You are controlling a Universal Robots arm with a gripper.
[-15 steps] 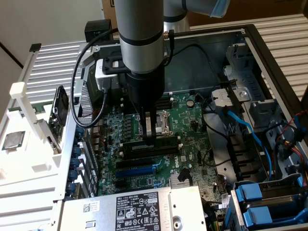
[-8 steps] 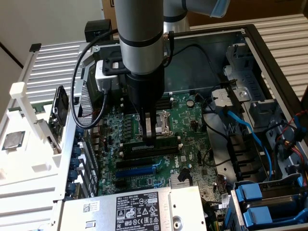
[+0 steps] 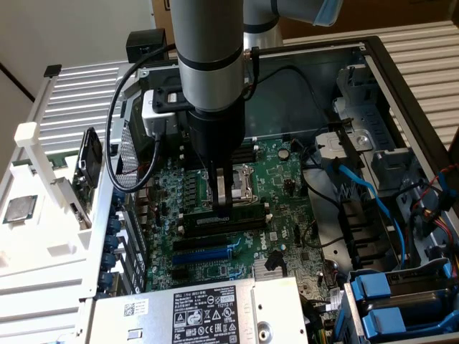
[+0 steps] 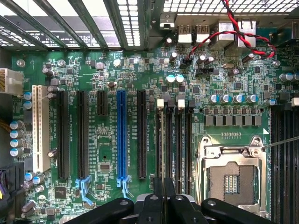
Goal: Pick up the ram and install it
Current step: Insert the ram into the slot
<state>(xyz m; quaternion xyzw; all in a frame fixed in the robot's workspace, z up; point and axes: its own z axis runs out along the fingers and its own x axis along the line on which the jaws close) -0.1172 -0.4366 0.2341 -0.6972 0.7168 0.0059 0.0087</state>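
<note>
You see the gripper (image 3: 221,208) down inside the computer case (image 3: 373,57), its jaws closed on the ram (image 3: 224,219). The ram lies along a memory slot (image 4: 161,140) just beside the processor socket (image 3: 240,183), between that socket and the blue slot (image 3: 204,252) on the motherboard (image 3: 287,208). In the wrist view the fingers (image 4: 154,205) meet over that slot; you cannot tell whether the ram is fully seated.
</note>
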